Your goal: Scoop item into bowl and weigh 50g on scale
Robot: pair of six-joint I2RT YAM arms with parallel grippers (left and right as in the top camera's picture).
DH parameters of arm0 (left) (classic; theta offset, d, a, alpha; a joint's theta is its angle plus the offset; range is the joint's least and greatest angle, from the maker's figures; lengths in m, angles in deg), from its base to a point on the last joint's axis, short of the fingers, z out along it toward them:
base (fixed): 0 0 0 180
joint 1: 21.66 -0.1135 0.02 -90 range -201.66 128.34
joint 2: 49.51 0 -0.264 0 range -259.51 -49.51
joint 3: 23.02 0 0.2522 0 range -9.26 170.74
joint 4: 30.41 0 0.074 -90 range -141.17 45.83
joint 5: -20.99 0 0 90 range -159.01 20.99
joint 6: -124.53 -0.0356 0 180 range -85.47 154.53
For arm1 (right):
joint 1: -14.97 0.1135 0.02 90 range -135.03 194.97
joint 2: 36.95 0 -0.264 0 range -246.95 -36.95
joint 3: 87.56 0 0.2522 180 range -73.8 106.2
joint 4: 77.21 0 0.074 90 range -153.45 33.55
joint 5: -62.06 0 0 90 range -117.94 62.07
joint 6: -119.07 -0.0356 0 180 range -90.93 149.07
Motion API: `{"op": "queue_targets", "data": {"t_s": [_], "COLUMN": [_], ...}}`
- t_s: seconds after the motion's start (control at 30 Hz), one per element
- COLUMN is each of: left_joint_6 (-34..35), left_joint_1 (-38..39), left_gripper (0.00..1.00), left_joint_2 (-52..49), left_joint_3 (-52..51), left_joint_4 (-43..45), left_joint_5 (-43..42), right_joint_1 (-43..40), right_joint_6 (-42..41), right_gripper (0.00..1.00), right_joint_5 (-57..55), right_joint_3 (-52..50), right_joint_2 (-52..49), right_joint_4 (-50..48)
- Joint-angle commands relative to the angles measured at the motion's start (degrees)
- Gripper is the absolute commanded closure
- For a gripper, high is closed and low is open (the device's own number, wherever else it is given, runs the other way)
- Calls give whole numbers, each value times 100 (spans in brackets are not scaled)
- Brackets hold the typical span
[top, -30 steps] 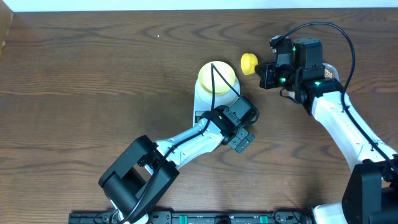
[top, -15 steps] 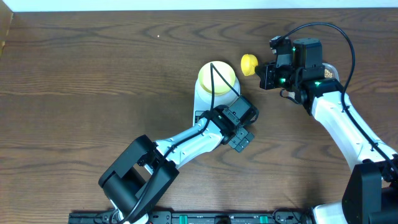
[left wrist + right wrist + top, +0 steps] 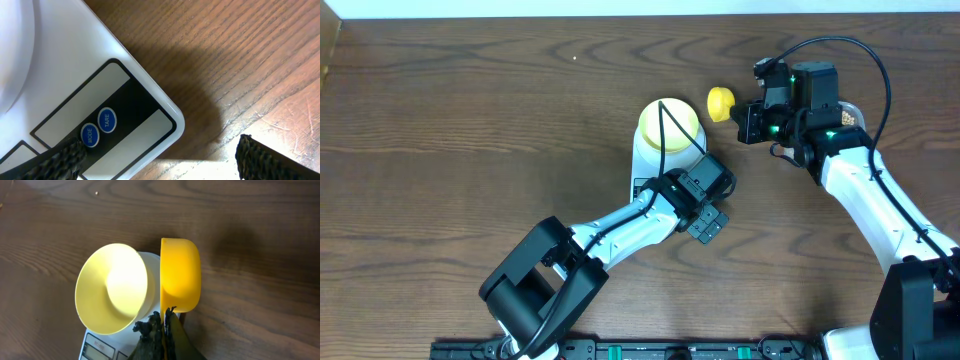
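Observation:
The pale-yellow bowl point(image 3: 670, 125) stands on the white scale point(image 3: 642, 172). In the right wrist view the bowl point(image 3: 111, 294) looks empty. My right gripper point(image 3: 740, 112) is shut on the handle of a bright-yellow scoop point(image 3: 721, 101), which hangs just right of the bowl. In the right wrist view the scoop point(image 3: 180, 274) is turned on its side next to the bowl's rim, held by the gripper point(image 3: 165, 322). My left gripper point(image 3: 708, 222) is open over the scale's front right corner point(image 3: 150, 125), one finger near the blue buttons point(image 3: 99, 127). Beans show only as a tan patch point(image 3: 848, 118) behind the right arm.
The container holding the beans is mostly hidden behind my right wrist at the back right. Bare dark wood table point(image 3: 470, 120) stretches to the left. The table's far edge runs along the top of the overhead view.

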State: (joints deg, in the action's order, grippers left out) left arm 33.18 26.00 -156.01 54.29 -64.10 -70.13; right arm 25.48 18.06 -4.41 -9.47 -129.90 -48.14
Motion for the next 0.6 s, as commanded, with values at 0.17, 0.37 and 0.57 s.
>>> {"op": "queue_targets", "data": {"t_s": [0.17, 0.37, 0.57], "left_joint_6": [11, 9, -7], "left_joint_1": [-105, -103, -68], "left_gripper": [2, 1, 1], "left_joint_2": [-177, -177, -177], "left_joint_3": [-57, -57, -57], "left_joint_4": [-15, -20, -20], "left_joint_5": [13, 11, 7], "right_joint_1": [-35, -35, -35], "right_joint_6": [149, 153, 190], "right_gripper": [99, 99, 99], "right_joint_5": [-4, -4, -7], "right_joint_3": [83, 83, 83], "right_joint_2": [-2, -2, -2], "right_joint_4": [76, 81, 79]}}
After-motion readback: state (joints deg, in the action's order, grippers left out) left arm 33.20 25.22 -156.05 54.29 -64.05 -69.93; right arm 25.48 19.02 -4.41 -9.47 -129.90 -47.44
